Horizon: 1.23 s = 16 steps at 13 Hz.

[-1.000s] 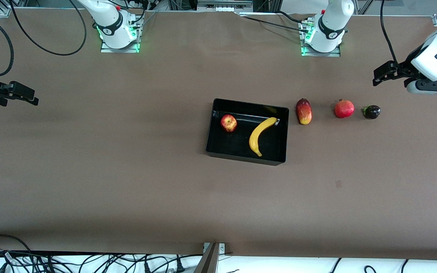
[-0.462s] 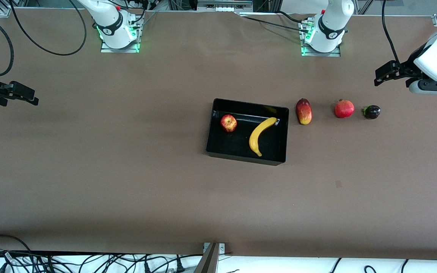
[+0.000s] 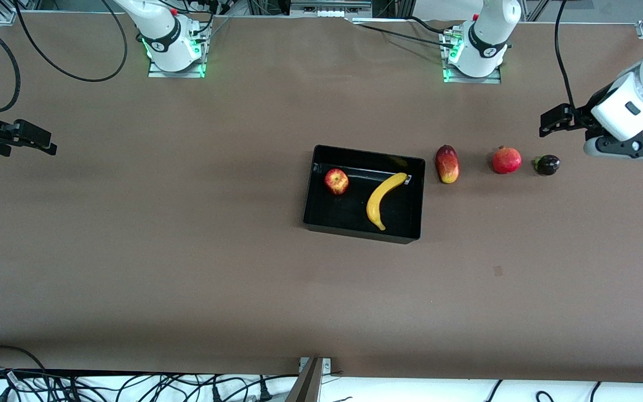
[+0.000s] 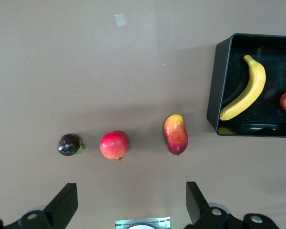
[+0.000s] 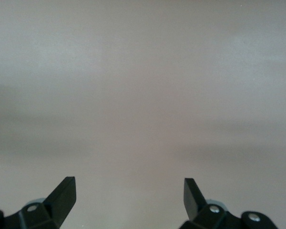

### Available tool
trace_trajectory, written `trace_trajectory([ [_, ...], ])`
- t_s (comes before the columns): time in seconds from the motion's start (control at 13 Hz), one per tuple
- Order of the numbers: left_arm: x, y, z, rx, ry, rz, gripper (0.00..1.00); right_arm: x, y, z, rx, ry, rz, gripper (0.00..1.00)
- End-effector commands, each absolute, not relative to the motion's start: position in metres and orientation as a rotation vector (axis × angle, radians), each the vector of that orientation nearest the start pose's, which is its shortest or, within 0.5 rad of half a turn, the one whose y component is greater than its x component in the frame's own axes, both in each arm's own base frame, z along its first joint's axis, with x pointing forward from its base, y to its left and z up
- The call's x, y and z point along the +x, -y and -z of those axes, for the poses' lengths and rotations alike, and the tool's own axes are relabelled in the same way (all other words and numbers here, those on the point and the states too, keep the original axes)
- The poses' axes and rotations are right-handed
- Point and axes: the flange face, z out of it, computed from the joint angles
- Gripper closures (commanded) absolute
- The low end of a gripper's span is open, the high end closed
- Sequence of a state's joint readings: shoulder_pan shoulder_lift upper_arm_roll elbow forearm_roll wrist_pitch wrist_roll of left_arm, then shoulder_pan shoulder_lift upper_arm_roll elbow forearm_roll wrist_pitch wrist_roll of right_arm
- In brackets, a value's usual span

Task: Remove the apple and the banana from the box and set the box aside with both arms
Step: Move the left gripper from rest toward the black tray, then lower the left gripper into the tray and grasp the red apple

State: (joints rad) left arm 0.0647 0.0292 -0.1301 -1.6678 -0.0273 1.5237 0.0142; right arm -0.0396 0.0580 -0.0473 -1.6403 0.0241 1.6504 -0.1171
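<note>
Lying in the box, the apple and banana sit untouched; left tool and right tool, both released, hover over the worktop well apart from the box.

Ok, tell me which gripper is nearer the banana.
Left. The left gripper hangs open over the table near the small dark fruit; the right gripper waits open at its own end, much farther from the banana.

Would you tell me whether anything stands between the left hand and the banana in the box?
Nothing blocks a reach from above. The open left hand is up over bare table; the banana lies uncovered in the box.
</note>
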Motion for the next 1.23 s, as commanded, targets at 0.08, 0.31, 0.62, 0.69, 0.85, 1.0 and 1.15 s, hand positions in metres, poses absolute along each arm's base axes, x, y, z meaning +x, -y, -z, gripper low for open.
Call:
trace_trajectory([
  [0.08,0.562,0.086,-0.541,-3.167,-0.266,-0.356,0.00,0.573,0.049,-0.569,-3.095,0.018,-0.074,0.00],
  [0.31,0.550,0.145,-0.515,-3.147,-0.419,-0.366,0.00,0.573,0.049,-0.569,-3.095,0.018,-0.074,0.00],
  [0.62,0.523,0.246,-0.476,-3.140,-0.498,-0.287,0.00,0.573,0.049,-0.569,-3.095,0.018,-0.074,0.00],
  [0.69,0.519,0.268,-0.456,-3.184,-0.498,-0.297,0.00,0.573,0.049,-0.569,-3.095,0.018,-0.074,0.00],
  [0.85,0.516,0.304,-0.410,-3.278,-0.474,-0.291,0.00,0.573,0.049,-0.569,-3.095,0.018,-0.076,0.00],
  [1.0,0.519,0.330,-0.364,-3.304,-0.484,-0.294,0.00,0.573,0.049,-0.569,-3.095,0.018,-0.076,0.00],
  [1.15,0.521,0.350,-0.327,-3.333,-0.497,-0.273,0.00,0.573,0.048,-0.569,-3.095,0.020,-0.076,0.00],
])
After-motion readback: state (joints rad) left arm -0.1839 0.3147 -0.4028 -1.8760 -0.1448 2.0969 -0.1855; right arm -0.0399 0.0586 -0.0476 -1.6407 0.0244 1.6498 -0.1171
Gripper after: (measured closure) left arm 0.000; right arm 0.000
